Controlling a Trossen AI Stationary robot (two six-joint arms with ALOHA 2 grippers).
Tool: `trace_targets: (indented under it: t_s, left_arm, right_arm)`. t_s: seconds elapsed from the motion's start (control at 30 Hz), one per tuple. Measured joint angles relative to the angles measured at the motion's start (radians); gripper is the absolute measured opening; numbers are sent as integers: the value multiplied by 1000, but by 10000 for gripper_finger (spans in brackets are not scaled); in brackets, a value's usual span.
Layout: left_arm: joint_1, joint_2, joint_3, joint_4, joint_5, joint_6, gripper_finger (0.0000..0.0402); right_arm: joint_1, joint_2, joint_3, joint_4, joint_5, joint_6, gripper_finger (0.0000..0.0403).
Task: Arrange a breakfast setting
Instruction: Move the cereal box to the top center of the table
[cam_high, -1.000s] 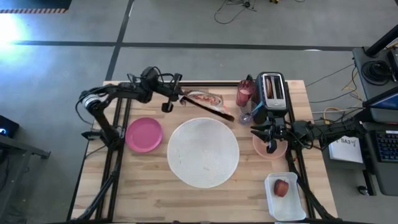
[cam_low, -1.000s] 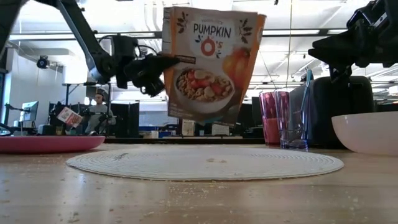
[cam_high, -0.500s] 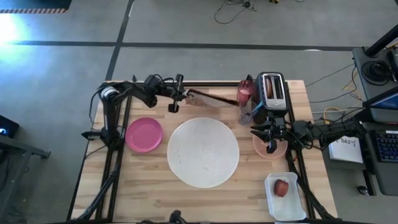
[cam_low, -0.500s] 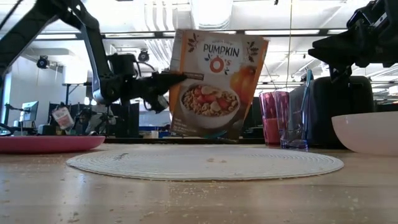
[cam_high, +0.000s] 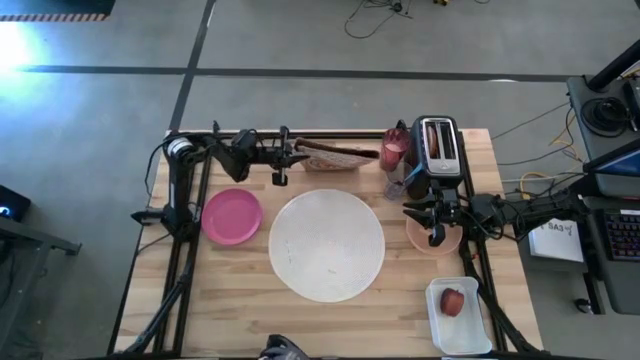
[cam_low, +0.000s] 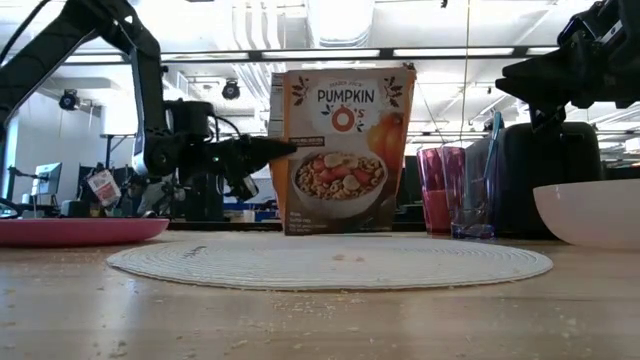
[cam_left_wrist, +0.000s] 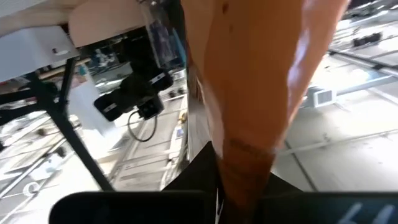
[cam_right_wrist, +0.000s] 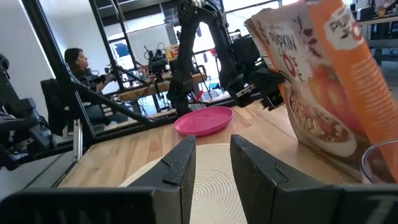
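The cereal box (cam_low: 341, 150) is upright now, down at the desk's (cam_high: 240, 300) far edge, the left fingers (cam_high: 291, 153) still clamped on it. Pouring looks over. The right fingers (cam_high: 437, 219) hover narrowly parted, empty, above the bowl (cam_low: 590, 212); the white placemat (cam_high: 327, 245) sits centre.

My orange cereal box (cam_low: 342, 150) – white bowl print; magenta plate (cam_high: 231, 215) beside the white ribbed placemat (cam_high: 327, 245).
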Motion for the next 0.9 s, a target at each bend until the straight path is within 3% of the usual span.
trace_targets:
  t_s: [0.37,0.63,0.9]
  left_arm:
    - [2,-1,-62,1,-161,-28,0]
    - [2,-2,-44,-2,-167,-186,0]
    - [4,-2,-15,-14,-209,-199,0]
  right_arm:
    - [0,0,0,0,0,0,91]
    - [0,0,0,0,0,0,91]
    - [0,0,0,0,0,0,91]
